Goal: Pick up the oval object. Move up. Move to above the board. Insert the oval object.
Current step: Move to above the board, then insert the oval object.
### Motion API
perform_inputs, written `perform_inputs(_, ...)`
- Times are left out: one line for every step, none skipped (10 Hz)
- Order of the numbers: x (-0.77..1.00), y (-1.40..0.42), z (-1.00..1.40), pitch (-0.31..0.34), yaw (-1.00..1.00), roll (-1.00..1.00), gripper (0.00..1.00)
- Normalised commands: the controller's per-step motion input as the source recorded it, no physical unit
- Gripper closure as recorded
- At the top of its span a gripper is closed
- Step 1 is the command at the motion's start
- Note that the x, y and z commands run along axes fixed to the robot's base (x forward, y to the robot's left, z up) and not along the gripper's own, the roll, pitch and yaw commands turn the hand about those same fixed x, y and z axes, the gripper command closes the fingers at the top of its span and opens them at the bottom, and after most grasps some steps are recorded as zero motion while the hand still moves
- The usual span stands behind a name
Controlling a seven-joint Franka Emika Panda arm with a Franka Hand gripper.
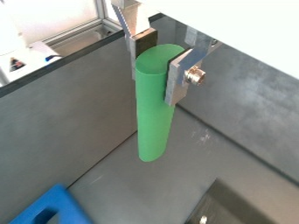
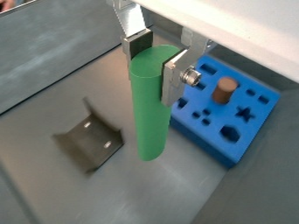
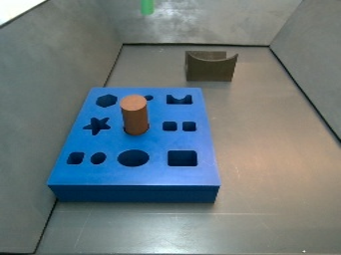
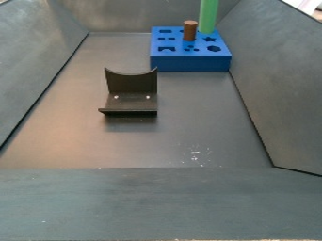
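Observation:
My gripper (image 1: 156, 63) is shut on the top of the oval object (image 1: 152, 114), a long bright green peg that hangs upright from the fingers, well above the floor. Both show in both wrist views, the gripper (image 2: 156, 59) and the peg (image 2: 149, 114). The blue board (image 2: 263, 109) lies on the floor below and beside the peg. A corner of the board (image 1: 52, 210) shows in a wrist view. In the side views only the peg's lower end shows (image 3: 147, 7) (image 4: 209, 11), above the board (image 3: 134, 187) (image 4: 189, 63); the gripper is out of frame.
A short brown cylinder (image 3: 134, 115) (image 4: 189, 30) (image 2: 225, 87) stands in a hole of the board. The fixture (image 4: 128, 92) (image 3: 210, 65) (image 2: 87, 140) stands on the grey floor away from the board. Grey walls ring the floor.

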Motion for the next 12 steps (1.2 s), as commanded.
perform_inputs(0.24,-1.0,0.06,0.131,-0.03,-0.02,1.0)
perform_inputs(0.25,-1.0,0.06,0.126,-0.02,-0.03,1.0)
perform_inputs(0.26,-1.0,0.07,0.128,-0.01,-0.02,1.0)
perform_inputs(0.26,-1.0,0.07,0.13,0.0,-0.02,1.0)
perform_inputs(0.28,-1.0,0.08,0.135,0.0,0.0,1.0)
perform_inputs(0.29,-1.0,0.08,0.134,0.0,-0.01,1.0)
perform_inputs(0.31,-1.0,0.08,0.129,0.0,0.0,1.0)
perform_inputs(0.32,-1.0,0.09,0.132,0.01,0.0,1.0)
perform_inputs(0.27,-0.73,0.07,0.132,0.01,0.01,1.0)
perform_inputs(0.2,-0.49,0.06,0.122,0.01,0.02,1.0)
perform_inputs(0.16,-0.36,0.05,0.112,0.01,0.02,1.0)
perform_inputs(-0.04,0.0,-0.05,0.0,0.0,0.0,1.0)
